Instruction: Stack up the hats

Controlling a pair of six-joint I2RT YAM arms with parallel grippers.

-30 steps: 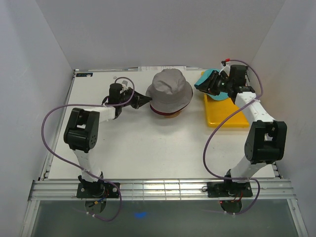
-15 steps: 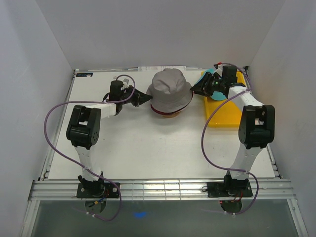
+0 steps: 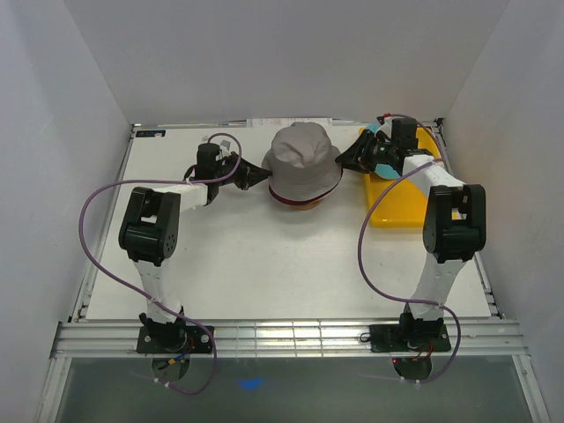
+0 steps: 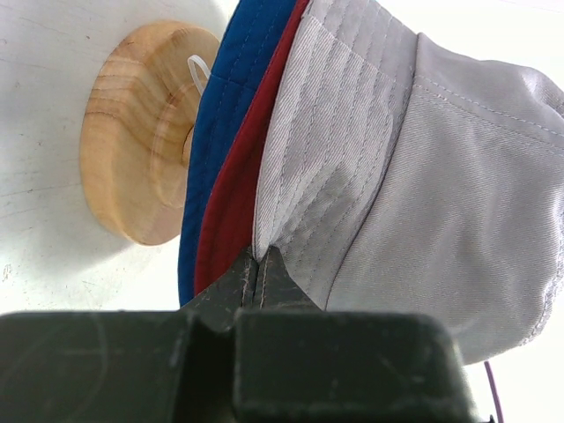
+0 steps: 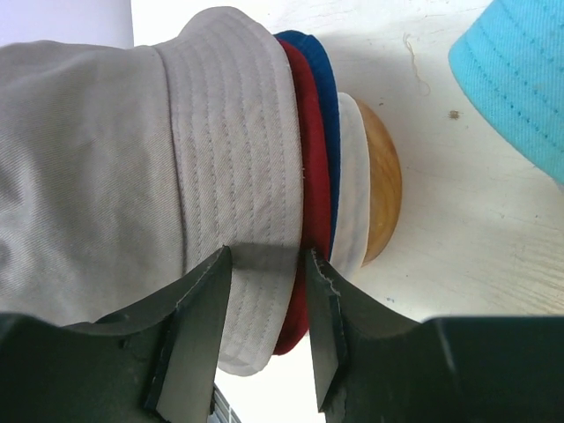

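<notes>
Judging the grey hat limp and light, I'd take its brim; left gripper pressed together, right gripper spread astride it.

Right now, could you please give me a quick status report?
Left gripper shut on grey hat brim. Right gripper open, straddling that brim. Teal hat lies apart, unstacked. Nothing blocking.

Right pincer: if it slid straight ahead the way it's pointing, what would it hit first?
The light grey hat: its brim lies directly ahead of the open right pincer, very close, though the exact gap is hard to judge.
</notes>
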